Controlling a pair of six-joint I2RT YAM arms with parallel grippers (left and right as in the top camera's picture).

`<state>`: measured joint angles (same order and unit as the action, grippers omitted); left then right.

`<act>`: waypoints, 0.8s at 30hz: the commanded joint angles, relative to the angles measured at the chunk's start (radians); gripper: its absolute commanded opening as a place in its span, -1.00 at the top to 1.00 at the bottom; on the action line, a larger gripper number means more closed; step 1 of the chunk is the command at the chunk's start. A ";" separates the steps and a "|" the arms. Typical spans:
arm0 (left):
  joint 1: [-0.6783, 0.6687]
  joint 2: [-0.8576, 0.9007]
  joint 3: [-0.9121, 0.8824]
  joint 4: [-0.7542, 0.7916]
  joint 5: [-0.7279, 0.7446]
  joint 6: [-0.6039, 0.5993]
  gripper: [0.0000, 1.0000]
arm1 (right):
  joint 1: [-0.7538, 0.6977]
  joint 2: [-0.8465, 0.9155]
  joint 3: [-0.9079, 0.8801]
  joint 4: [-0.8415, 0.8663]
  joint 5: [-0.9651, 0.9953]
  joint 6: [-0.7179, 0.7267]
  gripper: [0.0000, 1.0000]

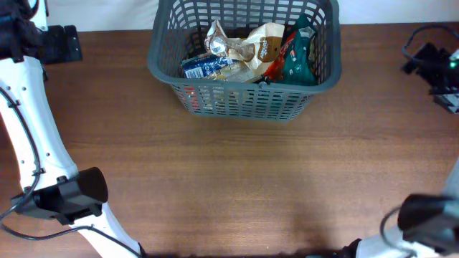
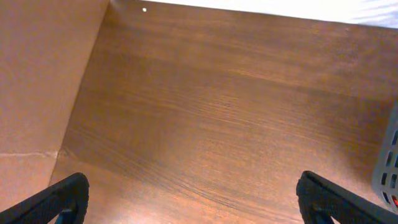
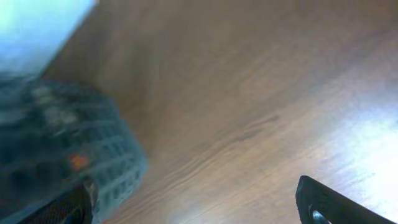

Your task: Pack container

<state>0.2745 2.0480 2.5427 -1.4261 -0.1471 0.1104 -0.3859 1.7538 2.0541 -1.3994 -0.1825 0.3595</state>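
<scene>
The container [image 1: 244,100], a dark grey lattice basket, stands at the back middle of the table. It holds several snack packages: a tan bag [image 1: 262,44], a blue pack [image 1: 204,67] and a green and red pack [image 1: 295,57]. My left gripper [image 2: 193,199] is open and empty over bare wood; the container's edge [image 2: 388,168] shows at its far right. My right gripper [image 3: 196,199] is open and empty; the container [image 3: 68,143] shows blurred at its left. In the overhead view the left gripper [image 1: 63,43] is far left of the container and the right gripper [image 1: 427,61] far right.
The brown wooden table [image 1: 229,186] stretches in front of the container. The arm bases sit at the front left [image 1: 72,193] and front right [image 1: 430,215]. A white wall runs behind the table's back edge.
</scene>
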 commanded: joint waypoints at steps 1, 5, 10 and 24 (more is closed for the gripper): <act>0.001 0.000 -0.008 -0.004 -0.003 -0.013 -0.98 | 0.125 -0.191 0.003 0.000 -0.005 -0.004 -0.98; 0.001 0.000 -0.008 -0.004 -0.003 -0.013 -0.98 | 0.238 -0.367 -0.002 0.000 -0.006 -0.004 -0.98; 0.001 0.000 -0.008 -0.004 -0.003 -0.013 -0.98 | 0.248 -0.723 -0.152 0.110 0.308 -0.015 -0.98; 0.001 0.000 -0.008 -0.004 -0.004 -0.013 -0.98 | 0.324 -1.620 -1.415 0.649 0.504 -0.004 -0.97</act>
<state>0.2745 2.0480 2.5412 -1.4303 -0.1471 0.1101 -0.0856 0.1776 0.7559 -0.7578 0.3435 0.3584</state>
